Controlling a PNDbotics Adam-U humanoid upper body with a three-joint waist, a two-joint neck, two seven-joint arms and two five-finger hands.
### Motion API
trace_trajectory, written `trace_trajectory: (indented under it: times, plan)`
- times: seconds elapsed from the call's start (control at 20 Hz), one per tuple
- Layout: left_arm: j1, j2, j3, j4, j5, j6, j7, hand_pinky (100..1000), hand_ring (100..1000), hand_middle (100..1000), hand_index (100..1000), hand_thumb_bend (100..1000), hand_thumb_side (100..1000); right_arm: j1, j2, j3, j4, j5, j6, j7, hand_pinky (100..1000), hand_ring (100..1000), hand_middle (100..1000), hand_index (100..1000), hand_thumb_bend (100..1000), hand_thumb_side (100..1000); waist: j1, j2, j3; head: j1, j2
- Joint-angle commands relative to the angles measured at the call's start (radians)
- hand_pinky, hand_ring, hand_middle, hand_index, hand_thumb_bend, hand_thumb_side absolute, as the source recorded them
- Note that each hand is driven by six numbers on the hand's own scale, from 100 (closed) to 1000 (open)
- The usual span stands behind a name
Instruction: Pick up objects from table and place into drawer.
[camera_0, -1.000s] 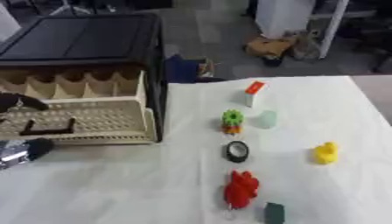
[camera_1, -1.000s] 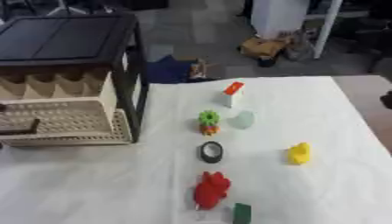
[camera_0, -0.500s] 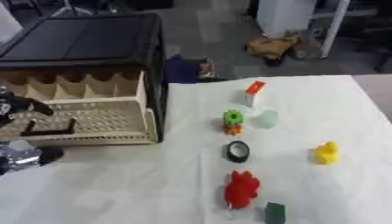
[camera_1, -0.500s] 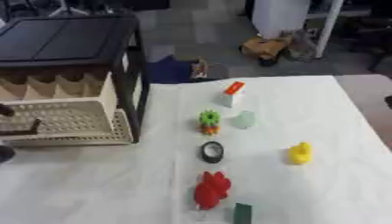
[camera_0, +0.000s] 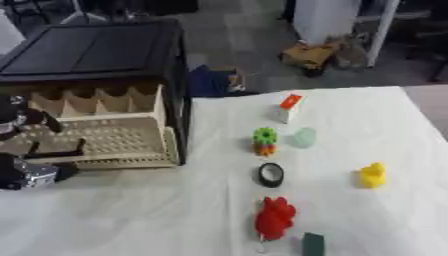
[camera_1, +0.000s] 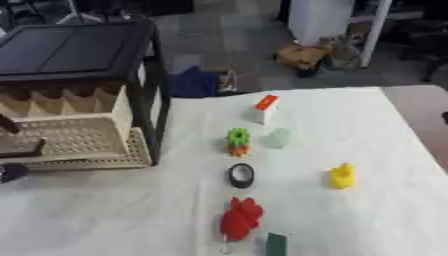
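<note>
A white cloth-covered table (camera_0: 131, 215) is filling the lower frame, carrying a black cabinet with a pulled-out beige perforated drawer (camera_0: 96, 142) at upper left. Lying down the centre are a white box with a red-orange top (camera_0: 288, 107), a green gear-shaped toy (camera_0: 264, 140), a pale translucent cup (camera_0: 304, 137), a black tape ring (camera_0: 270, 174), a red crumpled toy (camera_0: 275, 218) and a dark green block (camera_0: 312, 244); a yellow duck (camera_0: 374, 175) is sitting at right.

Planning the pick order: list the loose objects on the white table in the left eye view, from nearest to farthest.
Dark green block → red toy → black tape roll → green-and-orange gear toy → white box with the red-orange top. The yellow duck sits level with the tape roll, the pale green cup level with the gear toy.
</note>
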Motion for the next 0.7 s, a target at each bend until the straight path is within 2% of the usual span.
trace_trajectory:
  times: [0.05, 0.7]
  plan:
    - [-0.024, 0.011, -0.002, 0.018, -0.032, -0.018, -0.011, 100, 100, 100, 879, 516, 1000, -0.007, -0.023, -0.008, -0.016, -0.006, 0.003, -0.003, 656, 620, 564, 910, 180, 752, 0.0, -0.023, -0.001, 0.002, -0.007]
    - [-0.02, -0.003, -0.028, 0.059, -0.015, -0.034, -0.044, 100, 100, 100, 852, 521, 1000, -0.009, -0.022, -0.01, -0.016, -0.01, 0.005, -0.009, 656, 620, 564, 910, 176, 745, -0.002, -0.026, -0.003, 0.003, -0.006]
